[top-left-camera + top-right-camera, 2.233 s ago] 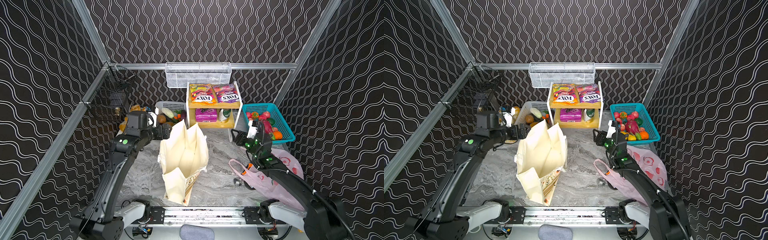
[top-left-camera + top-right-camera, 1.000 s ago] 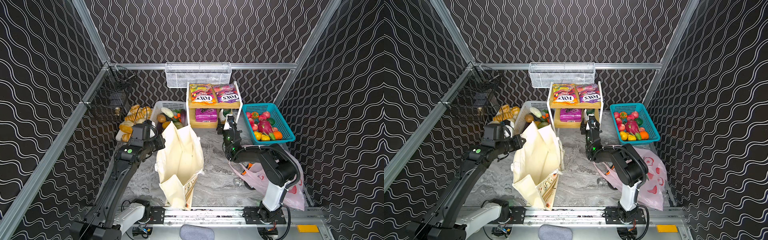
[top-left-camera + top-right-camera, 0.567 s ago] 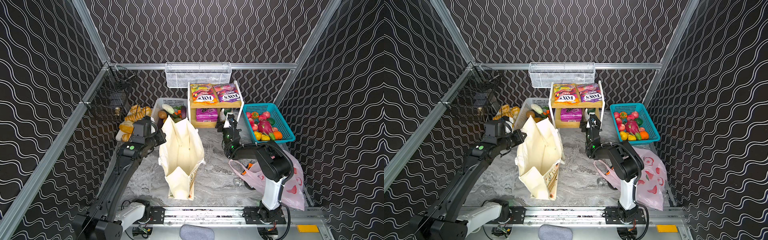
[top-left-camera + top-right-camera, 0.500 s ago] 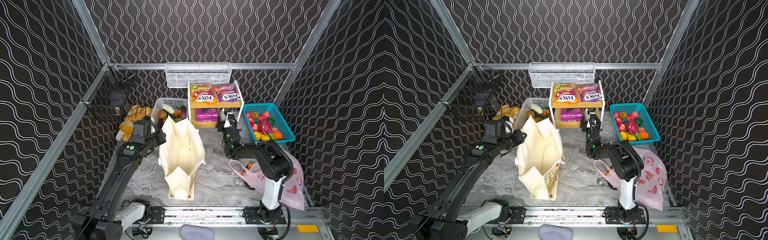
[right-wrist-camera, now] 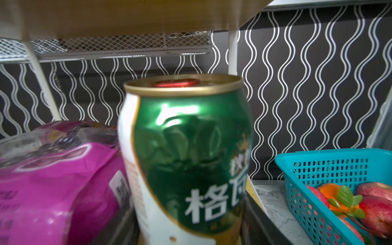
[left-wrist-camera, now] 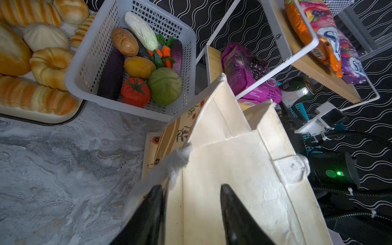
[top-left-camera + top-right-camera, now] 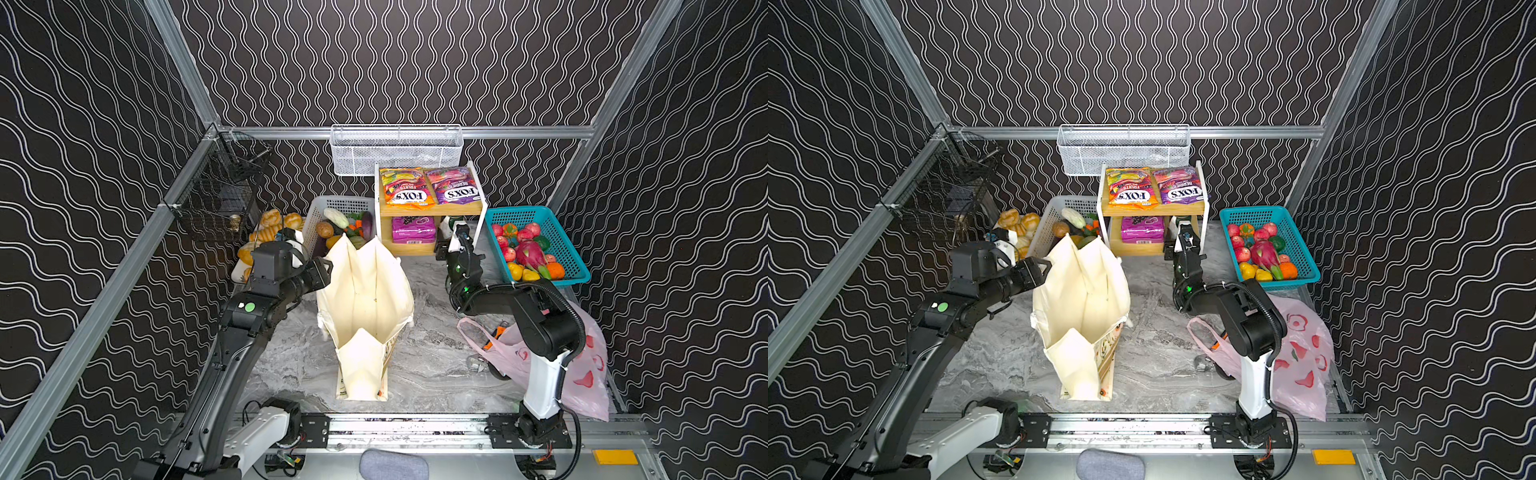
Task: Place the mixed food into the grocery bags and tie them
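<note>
green can, magenta pouch

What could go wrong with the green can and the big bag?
The green can sits close beside the magenta pouch under a low shelf; the right jaws flanking it might knock it over or drag the pouch. The left jaws stand open at the rim of the soft canvas tote, so it might sag shut.

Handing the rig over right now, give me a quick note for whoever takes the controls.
Left gripper: jaws open, straddling the rim of the cream tote.
Right gripper: jaws around the green can on the rack, lower shelf; grip unclear.
Magenta pouch beside it, FOX'S bags on top, toy fruit in the teal basket.
Done: tote stands open; no food seen inside.
To do: bag everything, tie the tote and the pink bag.
</note>
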Robot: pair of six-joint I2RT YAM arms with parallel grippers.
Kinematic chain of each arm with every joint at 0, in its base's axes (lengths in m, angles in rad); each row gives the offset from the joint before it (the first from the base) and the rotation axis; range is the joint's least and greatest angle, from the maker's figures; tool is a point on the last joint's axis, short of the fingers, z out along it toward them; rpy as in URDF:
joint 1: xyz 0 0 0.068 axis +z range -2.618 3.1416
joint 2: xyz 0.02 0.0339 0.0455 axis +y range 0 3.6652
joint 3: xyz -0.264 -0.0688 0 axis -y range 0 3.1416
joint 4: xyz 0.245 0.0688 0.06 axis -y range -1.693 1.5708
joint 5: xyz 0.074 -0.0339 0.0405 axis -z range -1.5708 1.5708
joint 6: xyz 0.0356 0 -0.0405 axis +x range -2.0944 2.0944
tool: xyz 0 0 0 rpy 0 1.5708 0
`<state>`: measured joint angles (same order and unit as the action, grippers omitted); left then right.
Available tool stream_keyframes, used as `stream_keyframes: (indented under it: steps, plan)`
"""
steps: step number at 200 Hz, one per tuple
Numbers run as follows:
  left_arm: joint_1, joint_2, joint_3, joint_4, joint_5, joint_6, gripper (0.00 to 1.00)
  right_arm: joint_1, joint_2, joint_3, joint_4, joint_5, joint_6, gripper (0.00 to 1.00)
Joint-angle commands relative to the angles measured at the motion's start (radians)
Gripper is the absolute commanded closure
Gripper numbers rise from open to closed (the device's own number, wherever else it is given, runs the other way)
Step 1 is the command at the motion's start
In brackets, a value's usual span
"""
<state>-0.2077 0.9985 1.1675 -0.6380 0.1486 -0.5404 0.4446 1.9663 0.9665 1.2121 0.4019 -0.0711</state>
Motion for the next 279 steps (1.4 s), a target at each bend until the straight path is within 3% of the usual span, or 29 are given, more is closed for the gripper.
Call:
stream_keyframes:
  steps: [1, 40, 67, 117, 151, 204, 242, 279]
  plan:
    - [0.002, -0.007, 0.027, -0.038, -0.019, 0.055, 0.49, 0.003, -0.026, -0.037, -0.021, -0.012, 0.022, 0.38]
    - [0.002, -0.018, 0.062, -0.048, -0.028, 0.083, 0.45, 0.021, -0.116, -0.126, 0.012, -0.043, -0.009, 0.37]
    - [0.003, -0.017, 0.081, -0.025, -0.015, 0.076, 0.44, 0.018, -0.094, -0.115, 0.007, -0.031, -0.009, 0.34]
    - [0.002, -0.003, 0.108, -0.03, 0.019, 0.085, 0.43, 0.015, -0.042, -0.084, 0.012, -0.034, 0.014, 0.19]
    - [0.002, -0.019, 0.085, -0.032, 0.013, 0.086, 0.43, 0.009, -0.042, -0.083, 0.026, -0.067, 0.029, 0.28]
    - [0.002, -0.01, 0.099, -0.037, 0.053, 0.106, 0.41, -0.001, -0.043, -0.072, 0.013, -0.12, 0.063, 0.24]
    - [0.002, -0.002, 0.112, -0.021, 0.113, 0.132, 0.41, -0.002, -0.063, -0.1, 0.023, -0.162, 0.062, 0.46]
    - [0.002, -0.008, 0.145, 0.032, 0.218, 0.175, 0.38, -0.003, -0.238, -0.238, 0.047, -0.257, 0.034, 0.54]
